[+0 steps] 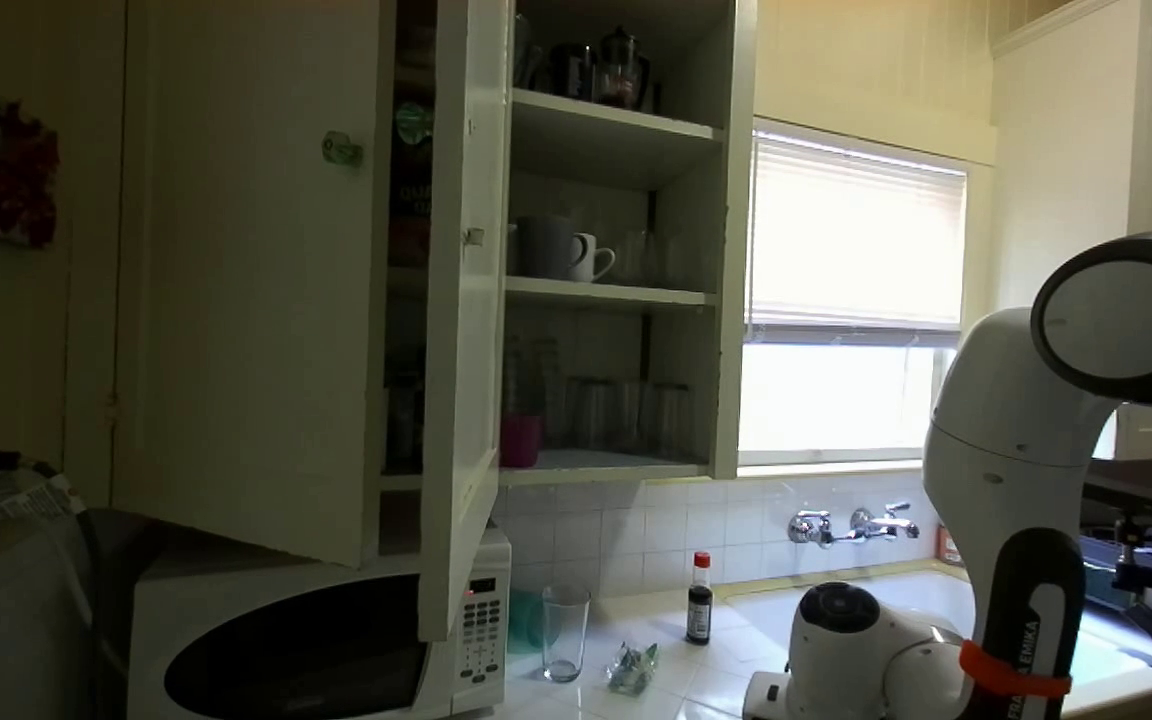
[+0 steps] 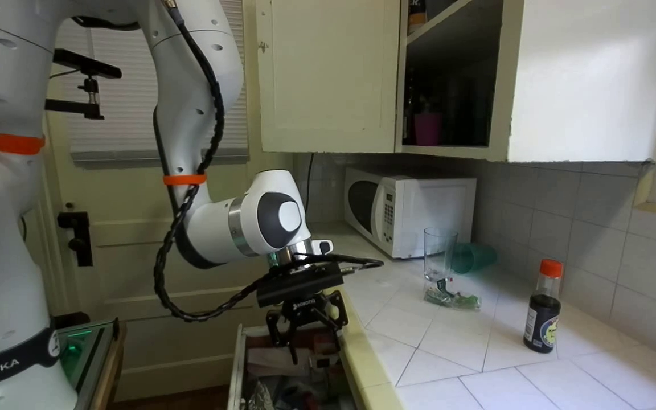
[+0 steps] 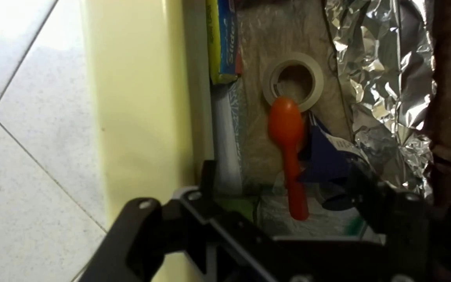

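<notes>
My gripper (image 3: 282, 176) stands open over a pulled-out drawer (image 2: 238, 367), its fingers wide apart. Between them, in the wrist view, is the handle of an orange spoon (image 3: 287, 125); neither finger visibly touches it. The spoon's bowl overlaps a pale tape roll (image 3: 316, 80). Beside the handle is a dark blue packet (image 3: 323, 158), partly covered by the right finger. Crumpled foil (image 3: 382, 82) lies to the right, and a yellow and blue box (image 3: 225, 43) is by the drawer's side. In an exterior view the gripper (image 2: 315, 347) points down into the drawer; the spoon cannot be made out there.
The yellow counter edge (image 2: 365, 356) runs close alongside the gripper. On the tiled counter are a red-capped sauce bottle (image 2: 543, 319), a clear glass (image 2: 439, 253), a green tumbler (image 2: 476, 257), a small plastic bag (image 2: 453, 297) and a microwave (image 2: 430, 213). Cabinet doors (image 1: 461, 300) hang open above.
</notes>
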{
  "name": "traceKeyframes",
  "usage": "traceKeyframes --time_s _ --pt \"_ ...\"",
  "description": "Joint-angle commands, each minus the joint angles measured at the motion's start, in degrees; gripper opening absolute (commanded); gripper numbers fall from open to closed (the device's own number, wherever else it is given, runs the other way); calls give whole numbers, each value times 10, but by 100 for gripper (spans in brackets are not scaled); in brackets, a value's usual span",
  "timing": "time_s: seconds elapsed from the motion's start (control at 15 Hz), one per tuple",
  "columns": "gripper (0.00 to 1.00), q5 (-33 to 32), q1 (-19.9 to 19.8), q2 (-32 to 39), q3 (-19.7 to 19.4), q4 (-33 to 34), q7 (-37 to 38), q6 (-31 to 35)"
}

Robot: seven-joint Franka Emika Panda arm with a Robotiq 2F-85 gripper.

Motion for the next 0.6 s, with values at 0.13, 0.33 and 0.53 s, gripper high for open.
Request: traceKeyframes --time_s 0.13,0.33,0.53 --pt "100 47 -64 -53 60 -93 -7 62" --pt "100 66 -104 23 100 -87 46 145" --pt "100 33 -121 -13 101 -101 162 103"
